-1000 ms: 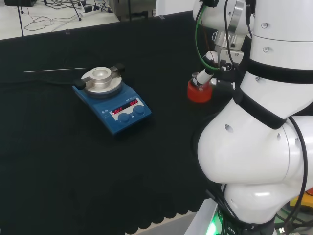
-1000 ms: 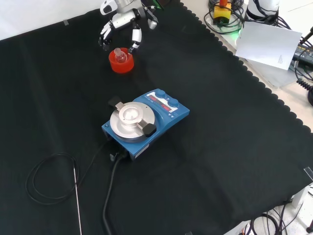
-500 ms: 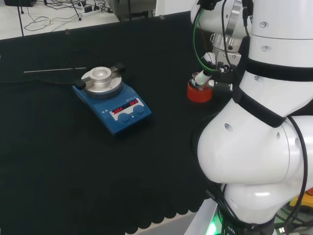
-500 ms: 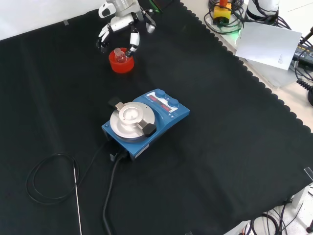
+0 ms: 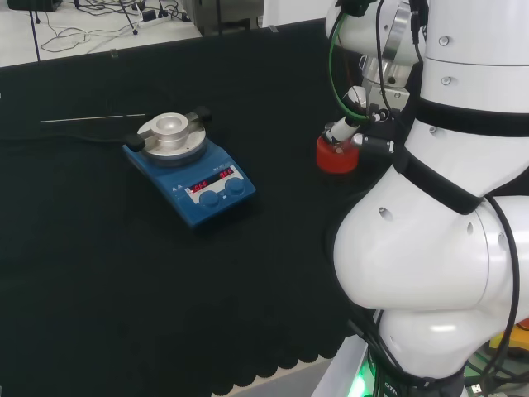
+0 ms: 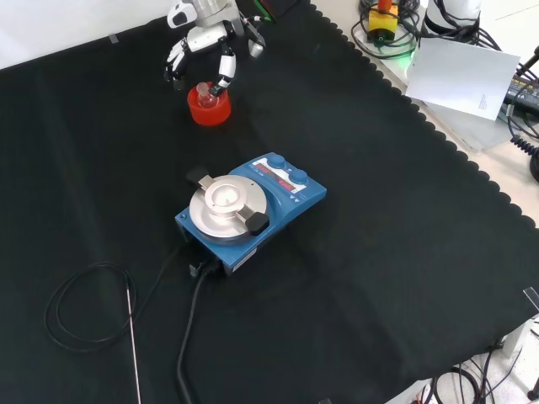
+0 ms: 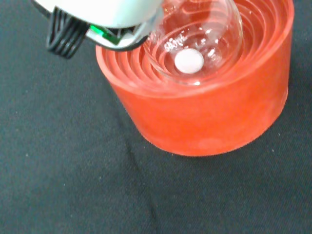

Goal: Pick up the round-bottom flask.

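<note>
A small clear round-bottom flask (image 6: 205, 91) sits in a red ribbed ring stand (image 6: 209, 109) at the far end of the cloth in the front view. The wrist view looks down into the flask (image 7: 195, 44), which holds a small white pellet (image 7: 189, 61) and rests inside the stand (image 7: 209, 122). The black and white hand (image 6: 205, 38) hangs just above it. Its fingers (image 6: 224, 69) point down on both sides of the flask's neck and are spread, not closed on it. In the head view the hand (image 5: 344, 128) is right over the stand (image 5: 336, 157).
A blue hotplate stirrer (image 6: 251, 206) with a round metal top stands mid-cloth, its black cable (image 6: 93, 303) looping to the left in the front view. A thin metal rod (image 6: 133, 345) lies near the cable. The arm's white links (image 5: 438, 231) stand at the head view's right.
The hand has shifted slightly left over the stand in the front view, fingers still spread. The flask has stayed in its stand.
</note>
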You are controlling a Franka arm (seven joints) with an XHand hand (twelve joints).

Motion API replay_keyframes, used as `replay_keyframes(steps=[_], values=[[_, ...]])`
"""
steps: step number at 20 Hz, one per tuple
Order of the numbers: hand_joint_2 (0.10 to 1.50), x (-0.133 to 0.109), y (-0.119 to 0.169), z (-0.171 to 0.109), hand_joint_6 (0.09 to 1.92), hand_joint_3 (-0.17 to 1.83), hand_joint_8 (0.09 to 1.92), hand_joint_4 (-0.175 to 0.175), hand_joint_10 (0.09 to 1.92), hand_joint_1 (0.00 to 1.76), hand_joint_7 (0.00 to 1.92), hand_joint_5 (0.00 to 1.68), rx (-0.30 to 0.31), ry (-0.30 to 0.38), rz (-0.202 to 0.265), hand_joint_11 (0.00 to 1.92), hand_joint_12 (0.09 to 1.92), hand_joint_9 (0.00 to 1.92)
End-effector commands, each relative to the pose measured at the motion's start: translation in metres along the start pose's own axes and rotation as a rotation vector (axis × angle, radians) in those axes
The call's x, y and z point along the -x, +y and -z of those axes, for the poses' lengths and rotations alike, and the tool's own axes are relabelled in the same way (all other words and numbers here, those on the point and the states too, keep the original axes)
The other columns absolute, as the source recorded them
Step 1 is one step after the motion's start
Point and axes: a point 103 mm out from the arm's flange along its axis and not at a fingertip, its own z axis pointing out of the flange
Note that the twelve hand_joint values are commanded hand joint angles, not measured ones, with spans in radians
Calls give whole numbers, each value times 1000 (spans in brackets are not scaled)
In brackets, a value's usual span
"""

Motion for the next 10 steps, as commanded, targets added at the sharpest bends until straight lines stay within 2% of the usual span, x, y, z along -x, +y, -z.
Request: replay_keyframes(steps=[1,10], values=[[592,-2,2,0,693,598,710,-41,679,946,279,640,2,-6,6,305,1359,510],[593,-2,5,-3,748,596,702,-42,664,963,294,662,-11,-7,16,321,1346,528]])
